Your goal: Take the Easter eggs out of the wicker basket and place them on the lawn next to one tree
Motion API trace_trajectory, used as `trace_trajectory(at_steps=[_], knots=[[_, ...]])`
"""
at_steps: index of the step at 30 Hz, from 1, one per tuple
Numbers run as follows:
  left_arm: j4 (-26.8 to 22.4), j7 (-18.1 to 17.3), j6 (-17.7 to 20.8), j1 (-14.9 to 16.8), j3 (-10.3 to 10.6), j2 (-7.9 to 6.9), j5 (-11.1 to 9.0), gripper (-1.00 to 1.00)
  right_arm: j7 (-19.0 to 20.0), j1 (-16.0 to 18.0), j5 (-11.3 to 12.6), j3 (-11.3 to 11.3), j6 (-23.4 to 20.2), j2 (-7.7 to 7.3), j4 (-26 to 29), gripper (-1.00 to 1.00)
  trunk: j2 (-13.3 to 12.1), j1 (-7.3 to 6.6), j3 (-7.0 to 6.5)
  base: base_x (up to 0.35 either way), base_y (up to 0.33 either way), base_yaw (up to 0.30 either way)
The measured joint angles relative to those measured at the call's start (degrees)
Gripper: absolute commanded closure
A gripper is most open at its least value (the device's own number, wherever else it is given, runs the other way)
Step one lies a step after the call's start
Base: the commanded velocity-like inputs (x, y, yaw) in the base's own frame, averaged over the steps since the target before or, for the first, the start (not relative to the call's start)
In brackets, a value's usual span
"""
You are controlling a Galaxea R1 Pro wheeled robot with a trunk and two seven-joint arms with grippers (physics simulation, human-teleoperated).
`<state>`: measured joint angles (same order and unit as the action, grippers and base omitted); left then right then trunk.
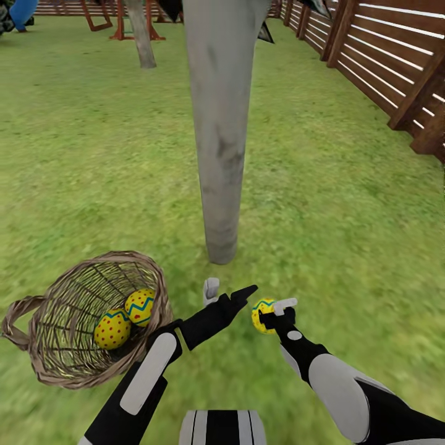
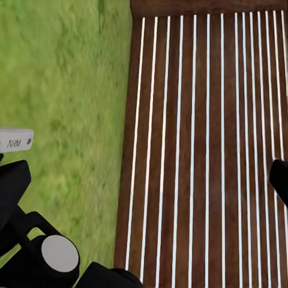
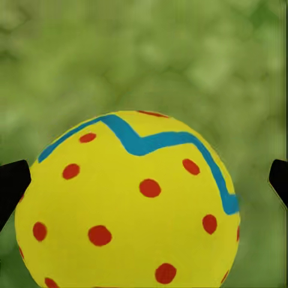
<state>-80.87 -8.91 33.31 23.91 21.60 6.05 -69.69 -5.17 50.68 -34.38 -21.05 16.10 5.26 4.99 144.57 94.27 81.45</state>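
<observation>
The right gripper (image 1: 272,312), low and right of centre, is open at a yellow red-dotted egg with a blue zigzag (image 1: 262,314). The left gripper (image 1: 230,290) reaches beside it, fingers spread and empty. Just above rises the pale grey tree trunk (image 1: 220,136). At lower left, the tilted round wicker basket (image 1: 68,364) holds two matching eggs (image 1: 112,329), apparently touching.

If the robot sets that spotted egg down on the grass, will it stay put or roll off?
The egg at the right hand looks smooth and rounded, so it would probably roll a little if dropped. The lawn looks flat here, which should stop it soon. Its hard-looking, glossy shell may also be slippery to hold.
</observation>
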Motion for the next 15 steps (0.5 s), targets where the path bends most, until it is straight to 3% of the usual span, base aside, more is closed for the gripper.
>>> trace_trajectory(at_steps=[15], knots=[[0.0, 0.15, 0.27, 0.02, 0.01, 0.0, -0.01, -1.0, 0.17, -0.01, 0.15, -0.08, 0.0, 0.0, 0.07, -1.0, -0.2, -0.39, -3.33, 0.0, 0.0, 0.0]])
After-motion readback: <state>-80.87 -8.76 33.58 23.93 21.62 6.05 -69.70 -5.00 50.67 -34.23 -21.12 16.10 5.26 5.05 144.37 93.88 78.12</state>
